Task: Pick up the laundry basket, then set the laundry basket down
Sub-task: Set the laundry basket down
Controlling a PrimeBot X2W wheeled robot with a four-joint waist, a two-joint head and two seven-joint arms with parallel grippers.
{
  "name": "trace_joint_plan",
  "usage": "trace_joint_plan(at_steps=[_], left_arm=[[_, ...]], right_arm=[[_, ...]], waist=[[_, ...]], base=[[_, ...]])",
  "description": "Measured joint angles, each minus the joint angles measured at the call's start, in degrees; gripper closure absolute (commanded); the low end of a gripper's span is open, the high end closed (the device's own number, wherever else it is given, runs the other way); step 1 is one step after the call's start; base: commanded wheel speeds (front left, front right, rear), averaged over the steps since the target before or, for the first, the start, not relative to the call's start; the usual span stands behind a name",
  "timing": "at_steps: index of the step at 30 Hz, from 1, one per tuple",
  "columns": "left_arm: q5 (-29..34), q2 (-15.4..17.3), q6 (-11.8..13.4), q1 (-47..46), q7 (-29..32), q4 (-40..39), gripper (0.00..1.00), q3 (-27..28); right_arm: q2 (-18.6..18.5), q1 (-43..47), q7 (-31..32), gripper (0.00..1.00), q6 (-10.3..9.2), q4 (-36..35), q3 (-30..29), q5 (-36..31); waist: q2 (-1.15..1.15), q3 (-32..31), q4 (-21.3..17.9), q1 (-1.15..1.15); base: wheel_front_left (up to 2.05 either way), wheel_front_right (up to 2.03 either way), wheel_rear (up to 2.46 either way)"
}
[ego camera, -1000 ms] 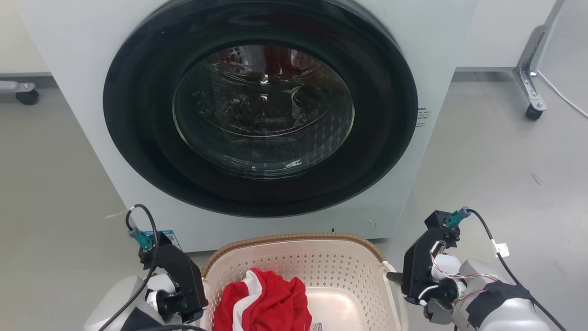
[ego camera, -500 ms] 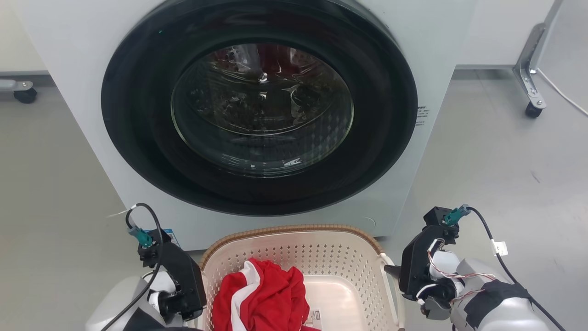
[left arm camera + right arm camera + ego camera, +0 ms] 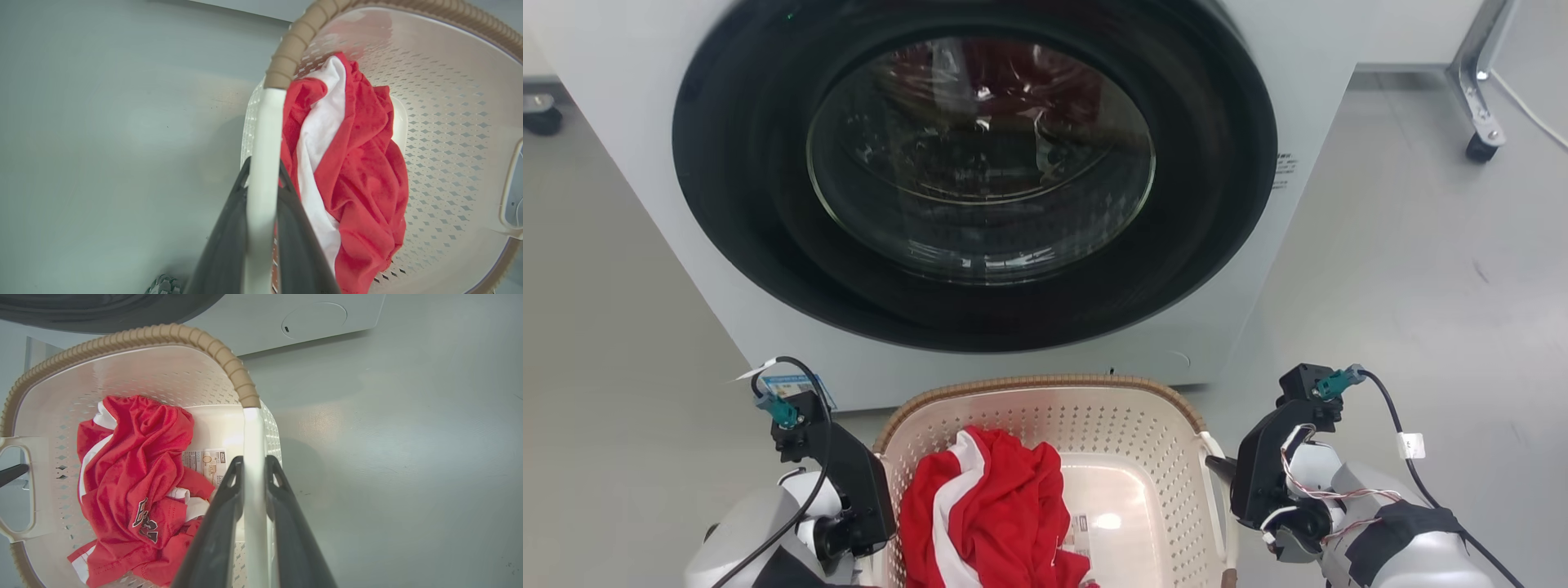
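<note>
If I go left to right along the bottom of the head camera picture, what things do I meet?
Left pincer → red-and-white shirt → laundry basket's right handle → right pincer.

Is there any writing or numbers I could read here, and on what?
Perhaps "22", dark folded print on the red-and-white cloth garment in the cream-white perforated plastic laundry basket.
Paper label on the basket floor: too small.
Small printed sticker on the white washing machine: blurred.
Blue sticker at its lower corner: unreadable.
</note>
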Motion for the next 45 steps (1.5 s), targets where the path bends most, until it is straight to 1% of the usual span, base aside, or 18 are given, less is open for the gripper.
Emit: trace_joint_plan(at_steps=[6, 23, 24, 26, 33, 34, 38, 45], left_arm=[[1.3, -0.2, 0.1, 0.0, -2.7, -0.8, 1.00, -1.5], [2.6, -0.4, 0.6, -0.7, -10.8, -2.6, 1.00, -2.4], [2.6, -0.4, 0.6, -0.7, -10.8, -2.6, 1.00, -2.4], [3.0, -0.4, 1.0, -1.2, -11.8, -2.9, 1.00, -2.4], [3.4, -0.3, 1.1, -3.1, -14.9, -3.9, 1.00, -2.7], [3.6, -0.3, 1.1, -3.7, -15.8, -4.1, 1.00, -2.9], [4.2, -0.3, 1.5, -4.7, -18.1, -4.5, 1.00, -3.2], [4.4, -0.3, 1.6, -5.8, -21.8, -4.9, 1.00, -3.4]], right_arm=[[0.0, -0.1, -2.8, 1.00, 0.00, -0.1, 0.2, -0.7], [-0.1, -3.0, -11.3, 1.00, -0.01, -0.5, 1.6, -3.6], [-0.1, -3.0, -11.3, 1.00, -0.01, -0.5, 1.6, -3.6], [-0.1, -3.6, -12.3, 1.00, -0.01, -0.5, 1.8, -3.8], [-0.3, -5.6, -15.7, 1.00, -0.01, -0.8, 2.2, -4.7], [-0.4, -6.3, -16.6, 1.00, -0.01, -0.8, 2.5, -5.3], [-0.6, -7.7, -18.7, 1.00, -0.01, -1.0, 3.1, -6.6], [-1.1, -8.7, -22.6, 1.00, -0.01, -1.2, 4.1, -8.1]], waist=[[0.00, 3.2, -0.1, 0.00], [0.00, 15.2, -0.1, 0.01], [0.00, 15.2, -0.1, 0.01], [0.00, 16.8, -0.1, 0.01], [0.01, 22.3, 0.0, 0.01], [0.01, 23.9, 0.0, 0.01], [0.01, 26.8, 0.1, 0.01], [0.01, 31.3, 0.1, 0.01]], base=[[0.00, 0.00, 0.00], [0.00, 0.00, 0.00], [0.00, 0.00, 0.00], [0.00, 0.00, 0.00], [0.00, 0.00, 0.00], [0.00, 0.00, 0.00], [0.00, 0.00, 0.00], [0.00, 0.00, 0.00]])
